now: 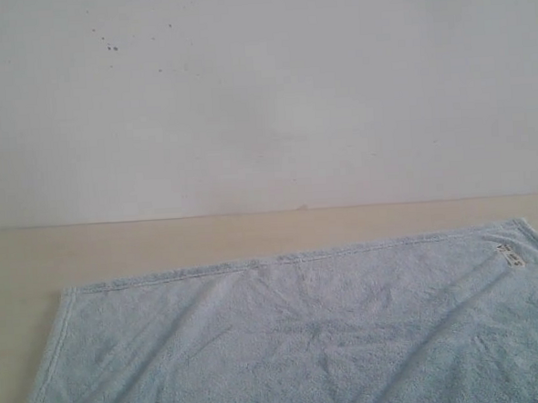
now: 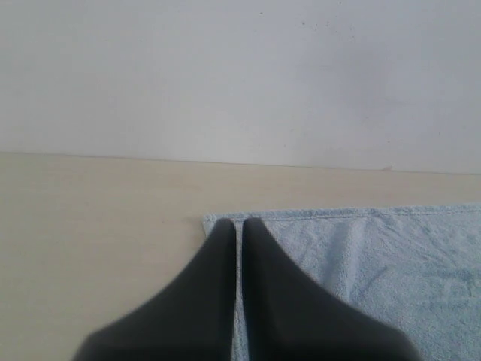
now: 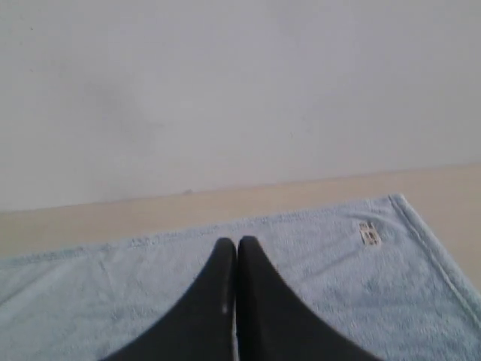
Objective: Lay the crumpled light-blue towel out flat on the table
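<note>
On the table (image 1: 162, 240) the towel (image 1: 305, 336) lies spread (left gripper (image 2: 237, 223) and right gripper (image 3: 237, 242) closed).

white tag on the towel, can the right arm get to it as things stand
Probably yes: the tag lies exposed on the flat towel, nothing between it and the shut right claw.

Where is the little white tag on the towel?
Find the wide beige table below the white wall. A fluffy pale blue towel lies spread on it. The tag sits by its right corner nearest the wall, the only white patch on the blue.
</note>
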Available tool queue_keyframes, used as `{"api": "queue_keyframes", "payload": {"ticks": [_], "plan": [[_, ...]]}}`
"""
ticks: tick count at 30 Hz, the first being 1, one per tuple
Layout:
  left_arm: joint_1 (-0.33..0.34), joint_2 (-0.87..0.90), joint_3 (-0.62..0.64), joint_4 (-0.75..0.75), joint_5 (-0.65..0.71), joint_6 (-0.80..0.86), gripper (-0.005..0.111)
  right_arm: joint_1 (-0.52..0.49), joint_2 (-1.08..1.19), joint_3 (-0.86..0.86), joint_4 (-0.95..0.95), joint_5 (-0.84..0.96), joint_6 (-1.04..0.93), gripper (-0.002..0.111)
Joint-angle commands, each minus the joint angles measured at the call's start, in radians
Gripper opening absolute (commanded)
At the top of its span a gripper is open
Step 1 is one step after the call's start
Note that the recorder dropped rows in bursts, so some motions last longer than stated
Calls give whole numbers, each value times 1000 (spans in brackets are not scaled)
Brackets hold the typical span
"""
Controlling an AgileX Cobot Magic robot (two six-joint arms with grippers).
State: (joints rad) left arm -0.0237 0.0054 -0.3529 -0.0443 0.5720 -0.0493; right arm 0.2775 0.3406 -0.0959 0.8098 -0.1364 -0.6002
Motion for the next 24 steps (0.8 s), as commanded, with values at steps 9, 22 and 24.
{"api": "queue_keyframes", "payload": {"ticks": [9, 22, 24], "plan": [[-8, -5, 3, -11, -1, -10, 4, 0, -5, 96, 6, 58, 76, 0], [-8, -5, 3, -11, -1, -10, 4, 0, -5, 96, 4, -6, 95, 0], [-8, -5, 3, -11, -1, -10, 4, -9, -31, 96, -35, -4, 91, 0]]}}
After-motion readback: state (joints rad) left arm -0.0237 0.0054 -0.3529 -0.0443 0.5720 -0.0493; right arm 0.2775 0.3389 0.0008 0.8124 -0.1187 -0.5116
